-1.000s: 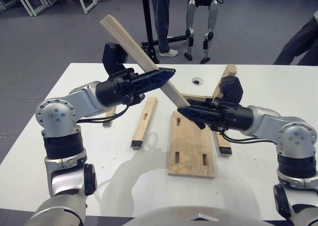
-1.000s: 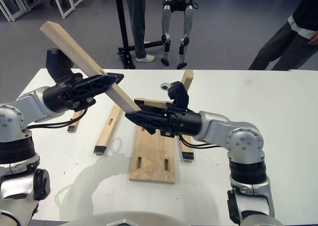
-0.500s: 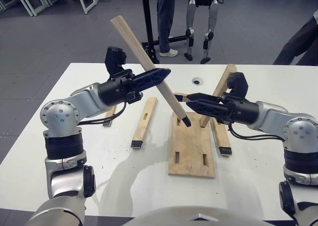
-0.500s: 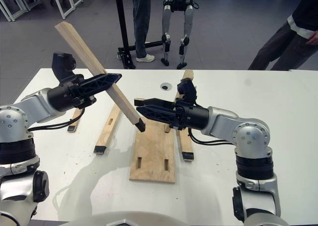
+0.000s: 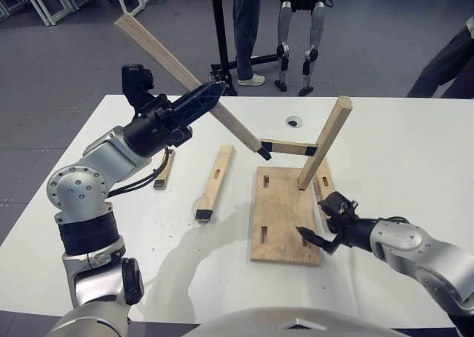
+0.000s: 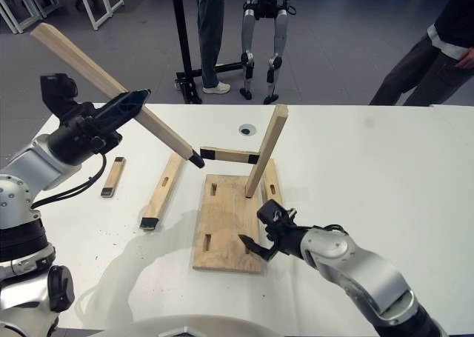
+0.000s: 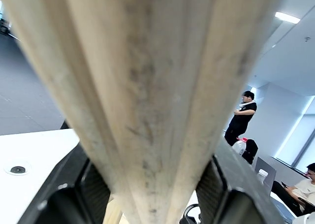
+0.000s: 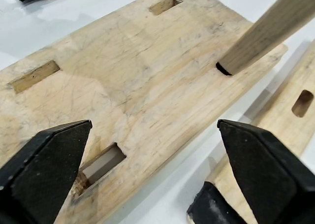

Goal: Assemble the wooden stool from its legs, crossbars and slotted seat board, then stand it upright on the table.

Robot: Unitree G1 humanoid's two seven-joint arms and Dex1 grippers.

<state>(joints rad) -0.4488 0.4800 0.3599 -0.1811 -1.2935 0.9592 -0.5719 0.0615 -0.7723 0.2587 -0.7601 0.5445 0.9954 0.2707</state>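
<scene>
Seat board [image 5: 280, 204] lies flat on table [image 5: 392, 148]; one leg [image 5: 324, 141] now stands unheld in its far-right slot, crossbar [image 5: 290, 148] jutting sideways. Right gripper [image 5: 317, 220], spread wide, has dropped back to board's near corner. Left gripper [image 5: 207, 98] clamps second leg [image 5: 159, 52], tip (black-capped) beside crossbar's free end; joint not yet made

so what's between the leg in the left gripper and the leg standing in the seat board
A short crossbar, jutting from the standing leg toward the held leg and its dark tip, clearest in the eye views.
</scene>
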